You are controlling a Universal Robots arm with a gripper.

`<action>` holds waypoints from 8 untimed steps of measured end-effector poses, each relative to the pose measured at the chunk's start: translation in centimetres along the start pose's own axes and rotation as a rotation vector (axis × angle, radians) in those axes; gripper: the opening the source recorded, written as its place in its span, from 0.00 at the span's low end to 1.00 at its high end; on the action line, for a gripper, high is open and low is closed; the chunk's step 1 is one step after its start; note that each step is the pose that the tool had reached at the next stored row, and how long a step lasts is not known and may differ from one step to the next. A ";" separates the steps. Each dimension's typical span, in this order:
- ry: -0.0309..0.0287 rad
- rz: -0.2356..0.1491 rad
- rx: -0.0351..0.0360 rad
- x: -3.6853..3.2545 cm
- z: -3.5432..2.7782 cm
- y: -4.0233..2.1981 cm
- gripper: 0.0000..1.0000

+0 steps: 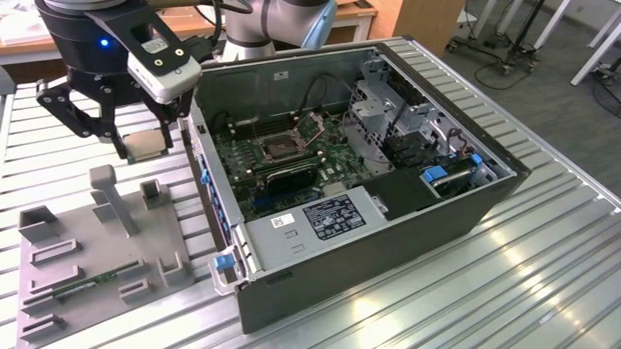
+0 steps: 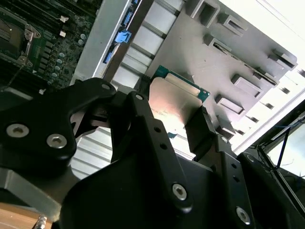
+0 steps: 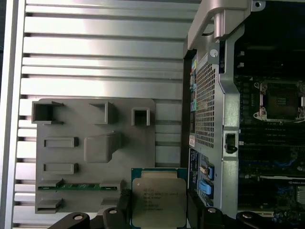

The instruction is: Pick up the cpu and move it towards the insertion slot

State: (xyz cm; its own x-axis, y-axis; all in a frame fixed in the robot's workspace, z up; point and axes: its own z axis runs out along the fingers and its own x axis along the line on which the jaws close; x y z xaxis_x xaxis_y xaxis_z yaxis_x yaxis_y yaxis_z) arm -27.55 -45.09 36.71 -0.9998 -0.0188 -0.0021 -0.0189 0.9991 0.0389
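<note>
Above the ribbed metal worktop, black pincer clamping the light, rigid, fragile silvery square cpu by opposite edges.

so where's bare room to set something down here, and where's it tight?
Free: slatted table on the exterior view's right of the computer case, and the strip behind the grey fixture tray. Tight: inside the case around the insertion slot, and the tray's own holders. The end effector holds the cpu beside the case wall.
</note>
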 end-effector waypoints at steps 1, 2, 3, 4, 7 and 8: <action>0.0000 0.000 -0.0001 -0.20 0.00 0.00 0.55; 0.0000 0.000 0.0000 -0.41 0.00 -0.01 0.55; 0.0000 0.000 0.0000 -0.61 0.00 -0.01 0.55; 0.0000 0.000 -0.0001 -0.80 0.00 -0.02 0.55; 0.0000 0.000 -0.0001 -1.34 0.00 -0.03 0.55; 0.0000 0.000 0.0000 -1.54 0.00 -0.03 0.55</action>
State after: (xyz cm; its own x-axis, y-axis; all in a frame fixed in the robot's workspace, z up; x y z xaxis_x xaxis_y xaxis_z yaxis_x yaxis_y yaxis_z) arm -26.02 -45.09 36.71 -0.9998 -0.0189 -0.0021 -0.0190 0.9991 0.0389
